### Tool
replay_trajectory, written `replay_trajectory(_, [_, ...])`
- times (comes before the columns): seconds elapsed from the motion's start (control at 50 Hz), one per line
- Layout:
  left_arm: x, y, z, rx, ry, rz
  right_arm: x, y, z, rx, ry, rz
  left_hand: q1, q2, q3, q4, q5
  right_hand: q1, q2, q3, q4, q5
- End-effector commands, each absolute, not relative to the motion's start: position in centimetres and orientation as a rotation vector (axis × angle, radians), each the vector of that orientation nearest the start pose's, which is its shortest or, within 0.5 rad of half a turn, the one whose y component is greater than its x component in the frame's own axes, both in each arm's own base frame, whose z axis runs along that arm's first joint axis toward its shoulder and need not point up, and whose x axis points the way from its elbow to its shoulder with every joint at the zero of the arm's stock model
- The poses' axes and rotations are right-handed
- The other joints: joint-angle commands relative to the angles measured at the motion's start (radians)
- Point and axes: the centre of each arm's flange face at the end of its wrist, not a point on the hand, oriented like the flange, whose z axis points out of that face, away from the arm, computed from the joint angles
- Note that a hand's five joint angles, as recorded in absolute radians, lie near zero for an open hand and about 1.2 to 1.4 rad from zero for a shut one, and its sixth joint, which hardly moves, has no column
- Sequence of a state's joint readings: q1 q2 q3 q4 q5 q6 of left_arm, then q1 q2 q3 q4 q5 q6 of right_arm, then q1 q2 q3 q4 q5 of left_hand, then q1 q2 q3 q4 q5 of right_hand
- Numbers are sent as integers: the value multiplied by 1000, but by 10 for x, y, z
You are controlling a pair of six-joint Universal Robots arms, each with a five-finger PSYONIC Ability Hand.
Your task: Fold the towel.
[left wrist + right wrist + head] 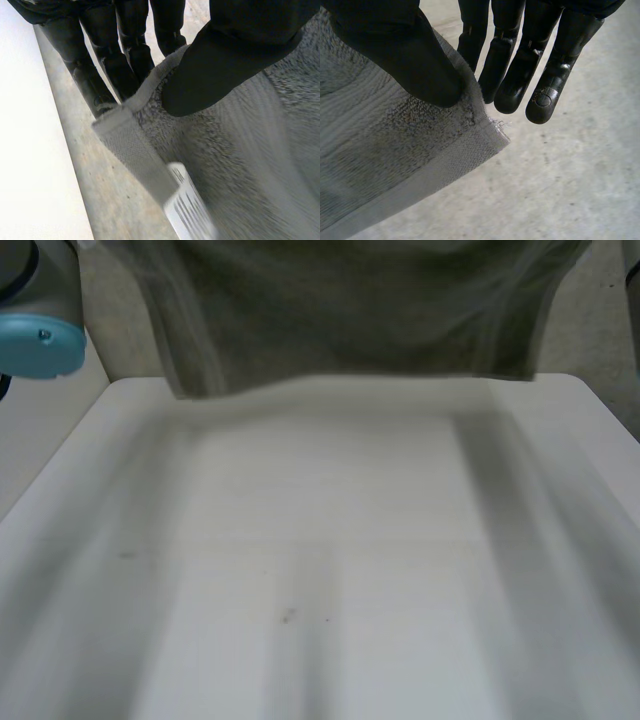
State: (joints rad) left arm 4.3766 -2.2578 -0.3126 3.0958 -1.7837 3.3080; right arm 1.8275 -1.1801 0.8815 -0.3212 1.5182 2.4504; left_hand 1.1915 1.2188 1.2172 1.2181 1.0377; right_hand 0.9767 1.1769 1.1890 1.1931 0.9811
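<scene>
tabletop: white, takes up most of the head view. floor: grey, speckled, lies below both robot hands in the wrist views. towel: grey-green, held up in the air and spread wide, hanging flat across the far side of the tabletop. its lower edge sits about level with the tabletop's far edge, cannot tell if it touches. left arm: light-blue cap, just beside the towel's left side in the head view.

left robot hand: clamped on the towel. thumb is pressed on one face just inside the edge, fingers run straight behind that edge, cloth pinched between them. the grip sits where the woven hem band starts, and the band runs away from the fingertips.

right robot hand: also holding the towel. thumb is down on the pile right by a corner. fingers are straight and close together, mostly past the towel's edge, the one nearest the thumb tucked behind the cloth.

corner: frayed, a few loose threads, hangs free just past the thumb. label: white with dark stripes, at the hem band, apart from the left fingertips.
</scene>
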Motion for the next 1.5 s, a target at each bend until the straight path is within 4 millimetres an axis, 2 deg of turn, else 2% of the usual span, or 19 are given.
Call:
replay_trajectory(0.02, [-251,-392,350,205,1952,-2475,246,-372,343,-1143,1711,-2694,205,178,179,178,184,420,219,207,203,241])
replay_trajectory(0.04, [-250,-390,331,229,2014,-2413,246,-372,342,-1144,1711,-2693,205,178,179,178,184,420,219,207,203,241])
replay_trajectory(0.08, [-250,-389,309,255,2078,-2347,249,-372,306,-1239,1785,-2545,205,178,179,178,184,420,219,207,203,241])
replay_trajectory(0.12, [-245,-386,267,295,2184,-2225,250,-372,286,-1272,1829,-2468,205,178,179,178,184,420,219,207,203,241])
replay_trajectory(0.14, [-245,-386,267,295,2185,-2225,250,-372,285,-1273,1830,-2467,205,178,179,178,184,420,219,207,203,241])
replay_trajectory(0.18, [-237,-381,228,323,2273,-2110,251,-369,247,-1327,1921,-2313,205,178,179,178,184,420,219,207,203,241])
replay_trajectory(0.3, [-229,-366,179,363,2393,-1933,241,-352,190,-1500,2095,-2049,205,178,179,178,184,420,219,207,203,241])
replay_trajectory(0.4, [-212,-344,150,375,2488,-1753,223,-332,177,-1632,2212,-1868,205,178,179,178,184,420,219,207,203,241])
replay_trajectory(0.54, [-188,-301,171,400,2484,-1659,203,-283,185,-1729,2342,-1538,205,178,179,178,184,420,219,207,203,241])
replay_trajectory(0.62, [-170,-252,195,558,2462,-1480,180,-238,207,-1808,2412,-1252,205,178,179,178,184,420,219,207,203,241])
replay_trajectory(0.74, [-153,-197,222,747,2475,-1261,158,-208,244,-1931,2420,-1236,205,178,179,178,184,420,219,207,203,241])
replay_trajectory(0.78, [-154,-195,226,761,2482,-1279,160,-207,257,-1985,2341,-1388,205,178,179,178,184,420,219,207,203,241])
replay_trajectory(0.86, [-156,-201,229,777,2483,-1347,163,-214,259,-1943,2296,-1473,205,178,179,178,184,420,219,207,203,241])
replay_trajectory(0.92, [-160,-213,226,789,2477,-1401,165,-229,241,-1873,2309,-1445,205,178,179,178,184,420,219,207,203,241])
replay_trajectory(1.0, [-171,-248,205,810,2462,-1427,169,-265,211,-1810,2380,-1412,205,178,179,178,184,420,219,207,203,241])
replay_trajectory(1.06, [-179,-274,193,812,2442,-1456,174,-274,207,-1794,2399,-1440,205,178,179,178,184,420,219,207,203,241])
replay_trajectory(1.16, [-189,-315,175,779,2402,-1484,206,-314,183,-1795,2379,-1640,205,178,179,178,184,420,219,207,203,241])
replay_trajectory(1.3, [-216,-362,163,740,2298,-1570,223,-350,162,-1769,2329,-1848,205,178,179,178,184,420,219,207,203,241])
replay_trajectory(1.5, [-237,-399,150,720,2228,-1680,251,-390,140,-1750,2226,-2141,205,178,179,178,184,420,219,207,203,241])
